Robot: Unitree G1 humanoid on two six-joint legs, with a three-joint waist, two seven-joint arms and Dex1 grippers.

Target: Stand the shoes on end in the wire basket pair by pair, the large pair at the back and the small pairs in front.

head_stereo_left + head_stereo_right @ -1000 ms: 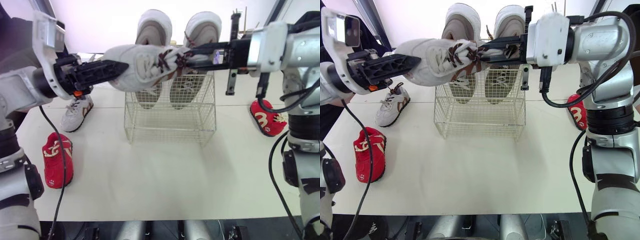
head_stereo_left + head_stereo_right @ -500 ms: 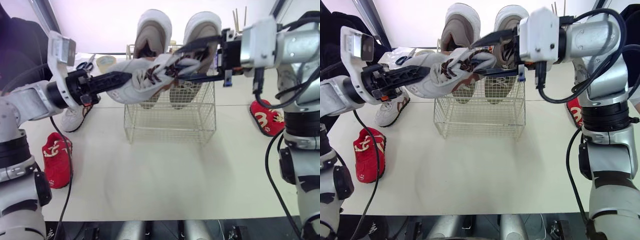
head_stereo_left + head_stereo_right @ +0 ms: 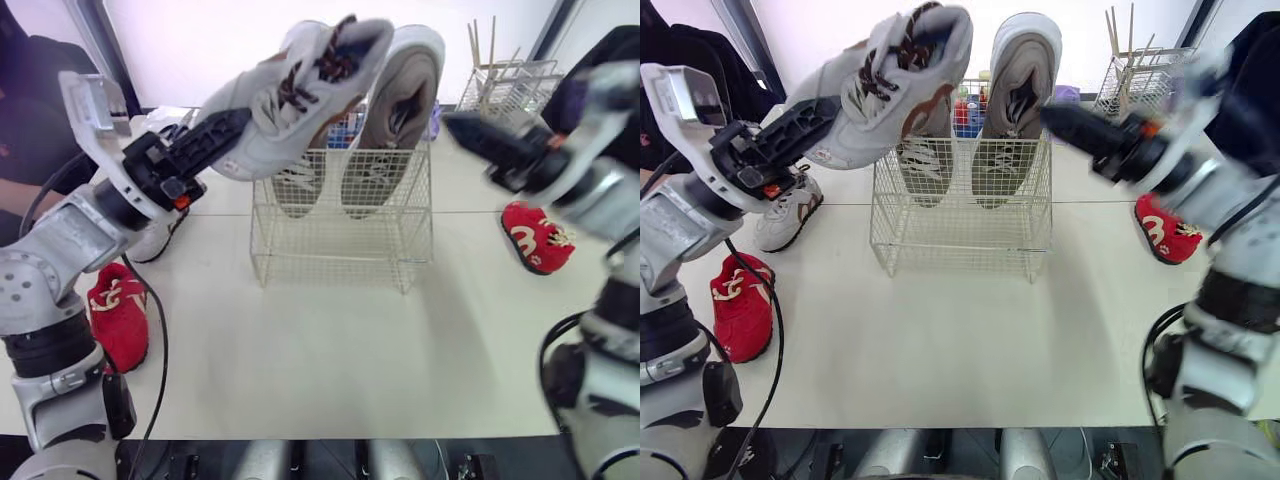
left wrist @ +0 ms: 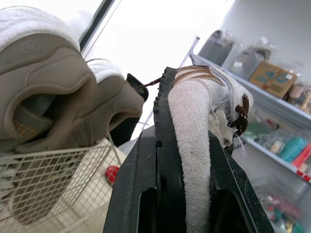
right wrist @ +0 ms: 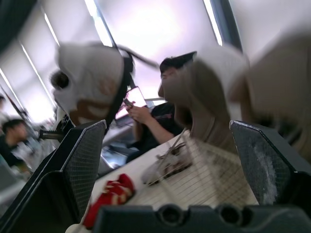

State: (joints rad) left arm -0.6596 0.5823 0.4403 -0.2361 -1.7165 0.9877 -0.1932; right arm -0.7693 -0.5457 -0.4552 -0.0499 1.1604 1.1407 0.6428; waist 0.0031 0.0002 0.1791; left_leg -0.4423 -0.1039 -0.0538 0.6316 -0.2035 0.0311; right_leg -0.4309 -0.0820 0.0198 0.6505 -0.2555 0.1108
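My left gripper (image 3: 222,126) is shut on the toe end of a small white sneaker with brown laces (image 3: 295,85), held tilted heel-up above the left side of the wire basket (image 3: 340,245). Its suede toe sits between my fingers (image 4: 194,131). The large grey pair (image 3: 400,110) stands on end at the back of the basket. My right gripper (image 3: 478,135) hangs open to the right of the basket, its fingers (image 5: 82,160) wide apart with nothing between them. The matching white sneaker (image 3: 780,215) lies on the table at the left. One red shoe (image 3: 118,315) lies at the front left, another (image 3: 535,235) at the right.
A wire rack with upright sticks (image 3: 510,80) stands at the back right. A person (image 5: 160,114) sits beyond the table's left side. The front half of the white table (image 3: 340,360) lies between the basket and me.
My right gripper let go of the white sneaker, opened and drew back to the right. My left gripper shut on its toe and swung it up over the basket.
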